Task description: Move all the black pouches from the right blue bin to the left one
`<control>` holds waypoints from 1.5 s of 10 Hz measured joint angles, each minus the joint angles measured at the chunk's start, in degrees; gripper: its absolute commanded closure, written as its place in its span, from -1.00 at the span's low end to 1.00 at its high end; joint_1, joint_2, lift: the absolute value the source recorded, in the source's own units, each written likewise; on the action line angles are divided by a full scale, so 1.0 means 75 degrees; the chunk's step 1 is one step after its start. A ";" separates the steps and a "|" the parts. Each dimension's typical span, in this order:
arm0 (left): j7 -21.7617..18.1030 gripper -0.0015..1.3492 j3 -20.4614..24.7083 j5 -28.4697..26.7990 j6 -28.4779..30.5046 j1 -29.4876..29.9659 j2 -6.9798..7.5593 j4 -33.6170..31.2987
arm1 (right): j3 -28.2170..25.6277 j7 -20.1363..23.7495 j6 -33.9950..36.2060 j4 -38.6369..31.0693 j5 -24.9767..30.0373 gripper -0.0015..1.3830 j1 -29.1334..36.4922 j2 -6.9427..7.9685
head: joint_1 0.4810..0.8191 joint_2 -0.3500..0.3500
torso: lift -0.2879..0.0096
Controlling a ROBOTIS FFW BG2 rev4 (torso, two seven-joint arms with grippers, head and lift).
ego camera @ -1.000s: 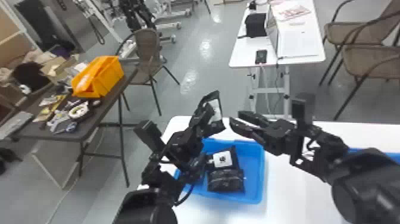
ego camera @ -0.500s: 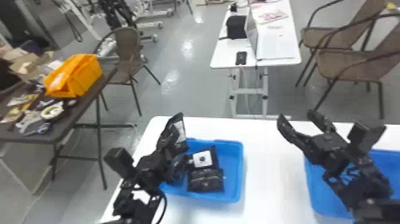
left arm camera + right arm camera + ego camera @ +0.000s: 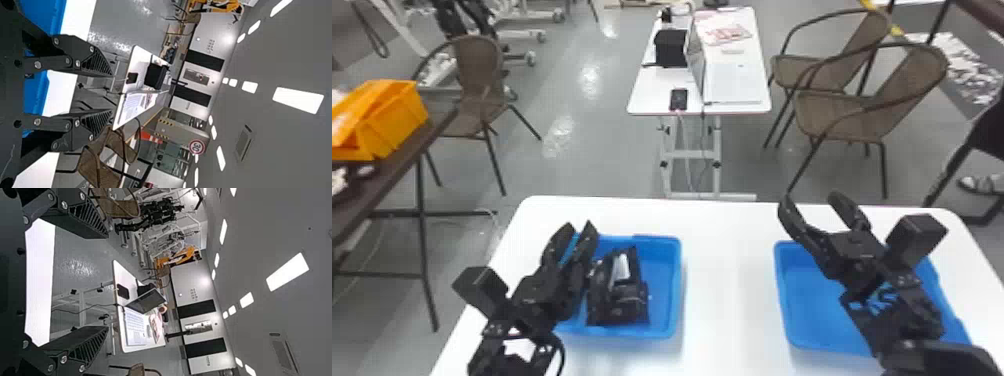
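Note:
In the head view, black pouches (image 3: pixel 622 295) lie piled in the left blue bin (image 3: pixel 673 290), partly behind my left arm. My left gripper (image 3: pixel 578 235) is over that bin's left part, its fingers parted and empty. It stands open in the left wrist view too, my left gripper (image 3: pixel 111 94) holding nothing. Above the right blue bin (image 3: pixel 794 320), whose visible floor is bare, is my right gripper (image 3: pixel 812 205), open and empty. The right wrist view gives the same state for my right gripper (image 3: pixel 107 282), with a wide gap. The right arm hides part of the right bin.
Both bins rest on a white table (image 3: pixel 727 280), with a strip of tabletop between them. Beyond it are a smaller white table (image 3: pixel 732 90) with a laptop, and brown chairs (image 3: pixel 852 115). An orange bin (image 3: pixel 392 120) sits on a dark table at the left.
The head view has swung right, bringing the right bin into sight. A pouch upright at my left gripper earlier is now in the left bin; that gripper is now empty. My right arm has moved from the left bin over the right.

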 measured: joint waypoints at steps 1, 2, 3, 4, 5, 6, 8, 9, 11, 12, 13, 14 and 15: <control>0.0011 -0.93 -0.0035 -0.0017 -0.0298 0.0007 0.0089 -0.0012 | -0.0060 -0.0002 -0.0075 -0.0094 0.0010 -0.69 0.0076 -0.0031 | 0.27 0.26 | 0.93; 0.0068 -0.94 -0.0029 -0.0092 -0.0704 0.0103 0.0086 -0.0121 | -0.0176 -0.0034 -0.0139 -0.0290 0.0049 -0.69 0.0243 -0.0046 | 0.27 0.25 | 0.93; 0.0154 -0.94 0.0107 -0.0335 -0.1071 0.0347 -0.0059 -0.0399 | -0.0324 -0.0140 -0.0172 -0.0664 0.0230 -0.69 0.0550 -0.0049 | 0.27 0.24 | 0.93; 0.0180 -1.00 0.0358 -0.0764 -0.1376 0.0734 -0.0258 -0.0777 | -0.0466 -0.0229 -0.0177 -0.1123 0.0404 -0.69 0.1001 -0.0049 | 0.27 0.24 | 0.93; 0.0154 -1.00 0.0610 -0.1261 -0.1545 0.1197 -0.0312 -0.1158 | -0.0597 -0.0272 -0.0100 -0.1589 0.0444 -0.69 0.1563 -0.0042 | 0.27 0.26 | 0.93; 0.0098 -1.00 0.0740 -0.1721 -0.1580 0.1654 -0.0324 -0.1475 | -0.0703 -0.0306 0.0088 -0.2065 0.0470 -0.69 0.2190 -0.0031 | 0.27 0.26 | 0.93; 0.0093 -1.00 0.0824 -0.2458 -0.1623 0.2263 -0.0329 -0.1900 | -0.0808 -0.0335 0.0322 -0.2793 0.0536 -0.69 0.3378 -0.0025 | 0.27 0.24 | 0.93; 0.0200 -1.00 0.0917 -0.2840 -0.1635 0.2483 -0.0329 -0.2132 | -0.0818 -0.0475 0.0301 -0.3136 0.0733 -0.69 0.3936 0.0005 | 0.27 0.25 | 0.93; 0.0514 -1.00 0.0988 -0.3204 -0.1795 0.2756 -0.0329 -0.2354 | -0.0821 -0.0653 -0.0138 -0.3338 0.1013 -0.69 0.4651 0.0254 | 0.27 0.29 | 0.93; 0.0509 -1.00 0.1033 -0.3297 -0.1841 0.2808 -0.0329 -0.2391 | -0.0881 -0.0581 -0.0317 -0.3261 0.1072 -0.69 0.4757 0.0282 | 0.27 0.30 | 0.93; 0.0506 -1.00 0.1038 -0.3323 -0.1799 0.2831 -0.0329 -0.2427 | -0.0973 -0.0504 -0.0374 -0.3229 0.1120 -0.69 0.4781 0.0288 | 0.27 0.28 | 0.93; 0.0527 -1.00 0.0989 -0.3249 -0.1693 0.2834 -0.0329 -0.2439 | -0.1004 -0.0493 -0.0386 -0.3204 0.1123 -0.69 0.4769 0.0290 | 0.27 0.27 | 0.93; 0.0601 -1.00 0.0913 -0.3142 -0.1593 0.2840 -0.0329 -0.2441 | -0.1005 -0.0493 -0.0386 -0.3187 0.1105 -0.69 0.4750 0.0290 | 0.27 0.26 | 0.93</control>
